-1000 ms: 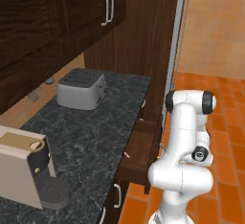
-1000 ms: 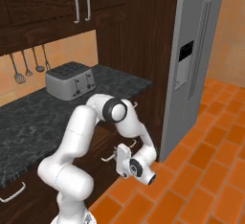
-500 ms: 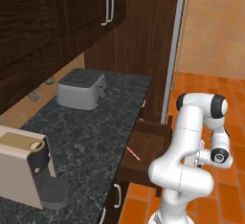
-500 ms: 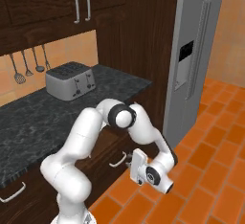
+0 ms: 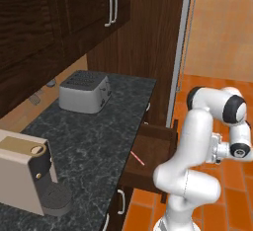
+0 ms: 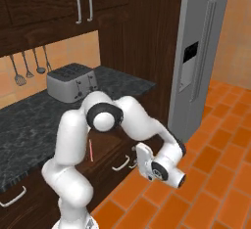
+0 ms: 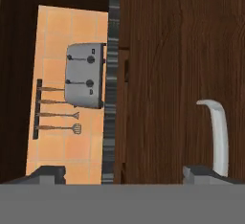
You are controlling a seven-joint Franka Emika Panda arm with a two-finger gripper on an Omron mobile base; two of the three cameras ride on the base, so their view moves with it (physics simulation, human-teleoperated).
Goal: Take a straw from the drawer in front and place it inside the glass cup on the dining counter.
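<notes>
Straw [image 5: 138, 158] lies loose on the flat bottom of the drawer [image 5: 153, 148], which stands pulled out from under the black table [image 5: 94, 126]; I read that as the drawer being opened so the straw can be reached from above.

Going left to right in my left base view: coffee machine [image 5: 24, 175] at the near left, toaster [image 5: 84, 92] further back, then the drawer with the straw slanting across its floor, then my arm, with the tool [image 5: 217, 148] out at the right over the orange floor. So the straw sits to the left of the tool and well apart from it, the drawer's front between them.

In the right base view the straw [image 6: 90, 150] shows just right of the arm's upright link, and the tool [image 6: 142, 162] hangs low beyond the drawer front, near the handles.

In the hand view I see the two tips standing wide apart at the bottom, nothing between them, so the tool is open and empty. One tip sits just beside the silver handle [image 7: 217, 134]. My guess is it was left spread like that to let go of the handle.

The next move calls for lifting and swinging left over the drawer.
</notes>
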